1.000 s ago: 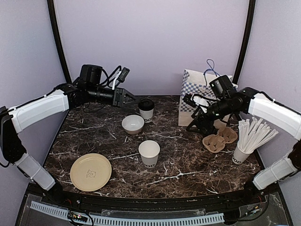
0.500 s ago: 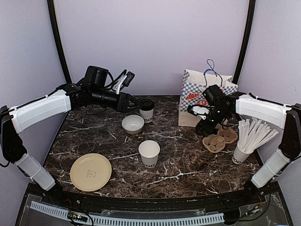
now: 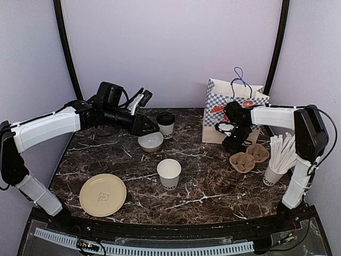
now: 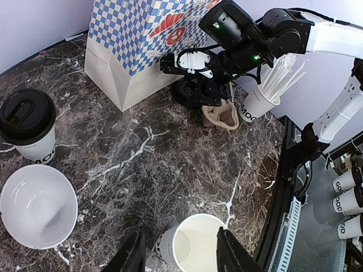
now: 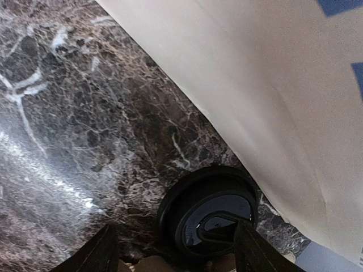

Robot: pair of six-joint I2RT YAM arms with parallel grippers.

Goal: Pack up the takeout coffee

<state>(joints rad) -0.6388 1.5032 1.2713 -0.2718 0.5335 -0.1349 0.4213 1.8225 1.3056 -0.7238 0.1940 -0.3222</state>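
Two takeout coffee cups stand on the marble table (image 3: 213, 181): one capped with a black lid (image 3: 165, 125) (image 4: 26, 128) at the back, one uncapped (image 3: 169, 173) (image 4: 190, 247) mid-table. My left gripper (image 3: 146, 126) (image 4: 181, 256) hovers open above the table between the capped cup and the bowl. In the left wrist view the uncapped cup shows beyond its fingers, untouched. My right gripper (image 3: 234, 140) (image 5: 181, 252) is low at the foot of the paper bag, open over a loose black lid (image 5: 207, 215). Its right finger overlaps the lid's rim; its left finger stands apart.
A checkered paper bag (image 3: 232, 104) (image 4: 142, 39) stands at the back right, with a cardboard cup carrier (image 3: 249, 158) (image 4: 221, 116) in front of it. A cup of white sticks (image 3: 277, 160) is far right. A white bowl (image 3: 151, 141) (image 4: 37, 207) and a tan plate (image 3: 103, 195) lie left.
My left gripper has dropped forward toward the bowl and opened wider. My right gripper has swung in to the bag's base, lowered over the lid, and narrowed slightly.
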